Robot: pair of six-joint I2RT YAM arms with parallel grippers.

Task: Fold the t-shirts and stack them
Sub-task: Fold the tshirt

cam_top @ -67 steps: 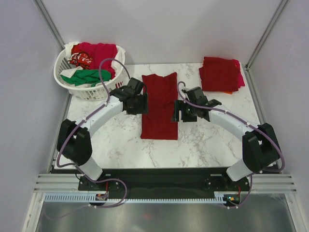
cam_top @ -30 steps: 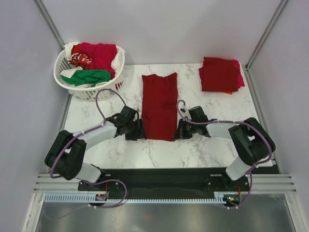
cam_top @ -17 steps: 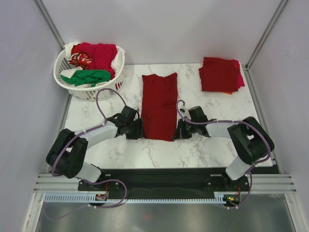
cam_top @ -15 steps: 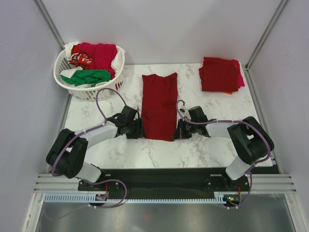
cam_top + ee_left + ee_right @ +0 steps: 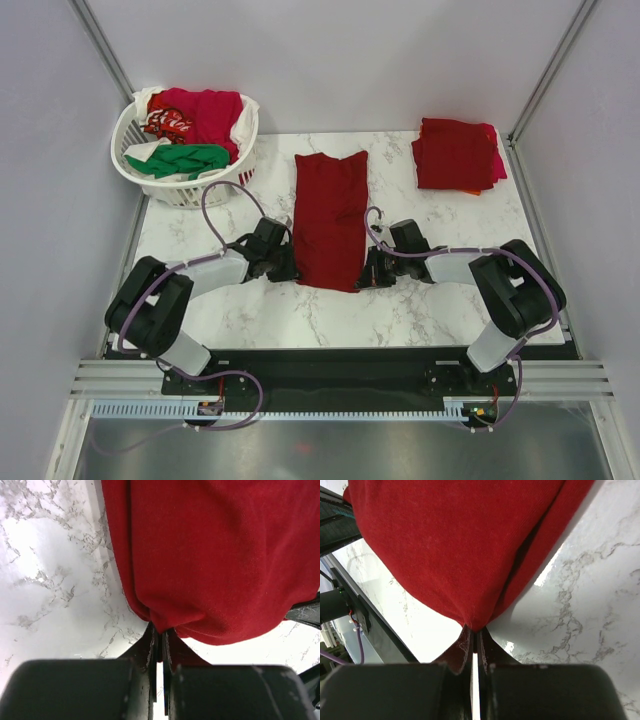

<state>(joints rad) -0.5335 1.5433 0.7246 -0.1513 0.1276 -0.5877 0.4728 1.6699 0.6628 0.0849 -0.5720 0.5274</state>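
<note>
We see a dark red shirt [image 5: 330, 215], folded into a long narrow strip, on the table [image 5: 430, 300] right of the basket [image 5: 185, 190]; left jaws and right jaws each clamp a near corner.

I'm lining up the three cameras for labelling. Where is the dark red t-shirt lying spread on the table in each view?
Top external: dark red t-shirt in the middle of the picture, lengthwise.
Left wrist: fills the upper right, its corner in the left gripper.
Right wrist: fills the upper left, its corner in the right gripper.
Shared landmark: white marble table.
</note>
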